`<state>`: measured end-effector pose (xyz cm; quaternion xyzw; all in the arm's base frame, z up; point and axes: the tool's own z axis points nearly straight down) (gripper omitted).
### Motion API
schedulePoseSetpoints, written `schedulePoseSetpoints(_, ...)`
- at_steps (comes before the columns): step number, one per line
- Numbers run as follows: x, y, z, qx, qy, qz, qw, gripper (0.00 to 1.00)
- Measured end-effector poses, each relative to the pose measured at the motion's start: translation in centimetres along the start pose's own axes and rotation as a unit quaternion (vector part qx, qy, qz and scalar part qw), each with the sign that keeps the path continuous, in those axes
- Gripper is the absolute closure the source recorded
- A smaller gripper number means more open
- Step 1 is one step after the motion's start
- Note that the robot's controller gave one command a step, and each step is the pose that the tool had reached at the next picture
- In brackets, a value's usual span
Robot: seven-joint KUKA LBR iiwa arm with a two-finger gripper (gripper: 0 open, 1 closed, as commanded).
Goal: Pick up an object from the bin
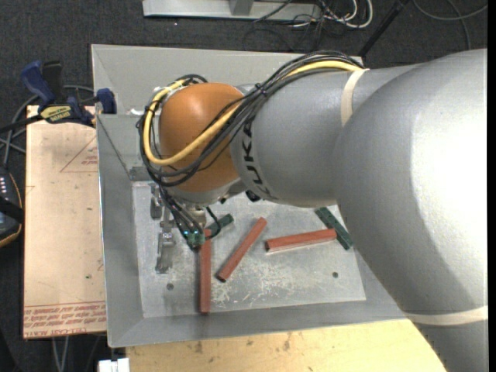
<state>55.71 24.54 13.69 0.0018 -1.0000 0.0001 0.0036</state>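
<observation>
Claw (164,248) hangs low at 9 o'clock in the grey metal bin (294,281), under a round, smooth orange cover (203,130) with black and yellow cables (203,139) looped over it. You cannot tell if the claw is wide or narrow, and nothing shows in its grip.

Three flat red-brown sticks lie on the scratched floor. The near stick (204,281) points from 12 to 6, and its top end is just beside the claw, at the claw's 4 o'clock. The middle stick (241,249) slants near the bin's middle. The far stick (301,242) lies almost level toward 3 o'clock.

Two dark green pieces lie there too: a thin green strip (335,228) touching the far stick's end, and a short green bit (222,223) near the cover.
</observation>
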Motion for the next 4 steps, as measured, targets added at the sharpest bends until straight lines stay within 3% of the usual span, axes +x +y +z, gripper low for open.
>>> schedulePoseSetpoints(1, 5.1, -10.6, -1.1, 0.002, -0.0026, -0.209, 0.9780, 0.00)
schedulePoseSetpoints(2, -0.6, -15.1, 6.7, 0.000, -0.0082, -0.286, 0.9582, 0.00)
schedulePoseSetpoints(3, -0.4, -15.0, 6.6, 0.000, -0.0045, -0.288, 0.9577, 1.00)
schedulePoseSetpoints(4, -1.5, -16.1, -7.8, 0.003, -0.0081, -0.458, 0.8888, 1.00)
